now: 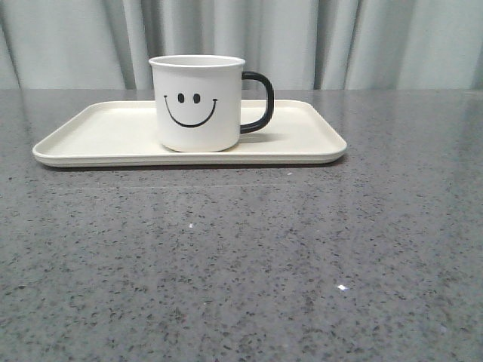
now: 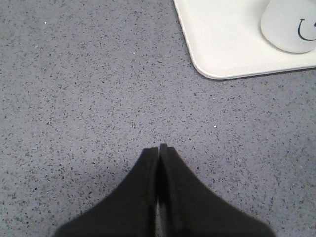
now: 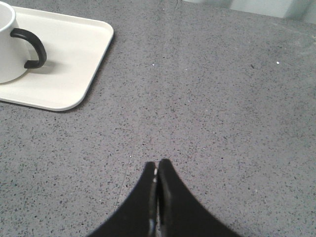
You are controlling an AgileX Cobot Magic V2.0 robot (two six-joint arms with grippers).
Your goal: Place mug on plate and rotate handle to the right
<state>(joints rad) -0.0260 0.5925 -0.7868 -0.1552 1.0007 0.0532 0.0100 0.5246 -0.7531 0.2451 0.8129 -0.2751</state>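
The white mug (image 1: 198,103) with a black smiley face stands upright on the cream plate (image 1: 98,136), a little right of its middle. Its black handle (image 1: 259,102) points to the right. The mug also shows in the left wrist view (image 2: 290,24) and the right wrist view (image 3: 9,44), where the handle (image 3: 32,47) is plain. The plate shows there too (image 2: 222,39) (image 3: 74,69). My left gripper (image 2: 159,147) is shut and empty over bare table, away from the plate's corner. My right gripper (image 3: 157,163) is shut and empty over bare table, away from the plate. Neither gripper shows in the front view.
The grey speckled table (image 1: 241,256) stretches from the plate toward the camera. Pale curtains (image 1: 339,38) hang behind the table's far edge.
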